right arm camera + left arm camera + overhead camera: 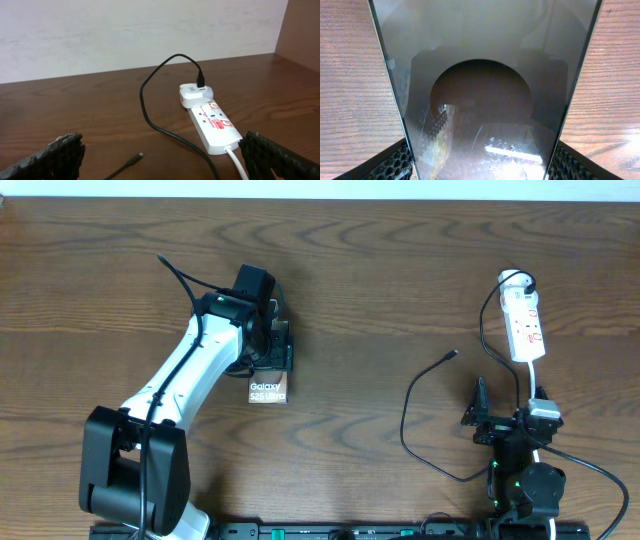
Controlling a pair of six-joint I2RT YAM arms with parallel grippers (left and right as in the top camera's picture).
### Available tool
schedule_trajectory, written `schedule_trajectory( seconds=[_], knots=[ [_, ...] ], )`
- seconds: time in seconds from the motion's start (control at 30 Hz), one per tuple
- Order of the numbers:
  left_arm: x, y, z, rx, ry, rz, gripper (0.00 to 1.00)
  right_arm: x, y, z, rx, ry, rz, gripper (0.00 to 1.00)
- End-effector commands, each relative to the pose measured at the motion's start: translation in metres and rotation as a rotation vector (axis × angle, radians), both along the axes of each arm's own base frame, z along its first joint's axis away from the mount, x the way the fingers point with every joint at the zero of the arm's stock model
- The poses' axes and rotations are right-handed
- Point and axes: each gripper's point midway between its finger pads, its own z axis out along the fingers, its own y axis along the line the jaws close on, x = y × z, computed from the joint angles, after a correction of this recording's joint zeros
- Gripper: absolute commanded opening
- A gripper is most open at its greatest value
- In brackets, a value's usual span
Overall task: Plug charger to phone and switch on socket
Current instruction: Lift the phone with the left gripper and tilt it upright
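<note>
The phone (268,391) is held above the table left of centre, its "Galaxy" lettering showing. My left gripper (270,350) is over its far end and shut on it. In the left wrist view the phone's glossy dark face (485,100) fills the space between both fingers. The charger cable (408,415) loops on the table at the right, and its plug tip (455,354) lies free. The white socket strip (526,325) lies at the far right. My right gripper (510,405) is open and empty, just short of the tip (140,155) and the strip (215,125).
A white adapter (192,95) sits in the far end of the strip, with the black cable running out of it. The strip's white lead (237,165) runs back past my right finger. A pale wall stands behind the table.
</note>
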Motion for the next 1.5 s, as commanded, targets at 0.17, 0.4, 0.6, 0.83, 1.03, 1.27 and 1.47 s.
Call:
schedule_trajectory(
  seconds=[0.17, 0.4, 0.6, 0.83, 1.03, 1.27, 1.47],
  knots=[
    [-0.004, -0.020, 0.014, -0.125, 0.009, -0.004, 0.56, 0.000, 0.000, 0.001, -0.009, -0.004, 0.001, 0.99],
    [-0.012, -0.042, 0.023, -0.265, 0.052, -0.029, 0.57, 0.000, 0.000, 0.001, -0.009, -0.004, 0.001, 0.99],
    [-0.019, -0.063, 0.034, -0.404, 0.087, -0.056, 0.57, 0.000, 0.000, 0.001, -0.009, -0.004, 0.001, 0.99],
    [-0.023, -0.091, 0.057, -0.607, 0.106, -0.103, 0.57, 0.000, 0.000, 0.001, -0.009, -0.004, 0.001, 0.99],
    [-0.026, -0.113, 0.085, -0.805, 0.115, -0.165, 0.57, 0.000, 0.000, 0.001, -0.009, -0.004, 0.001, 0.99],
    [-0.027, -0.128, 0.111, -0.968, 0.141, -0.185, 0.56, 0.000, 0.000, 0.001, -0.009, -0.004, 0.001, 0.99],
    [-0.015, -0.125, 0.115, -0.989, 0.175, -0.077, 0.57, 0.000, 0.000, 0.001, -0.009, -0.004, 0.001, 0.99]
  ],
)
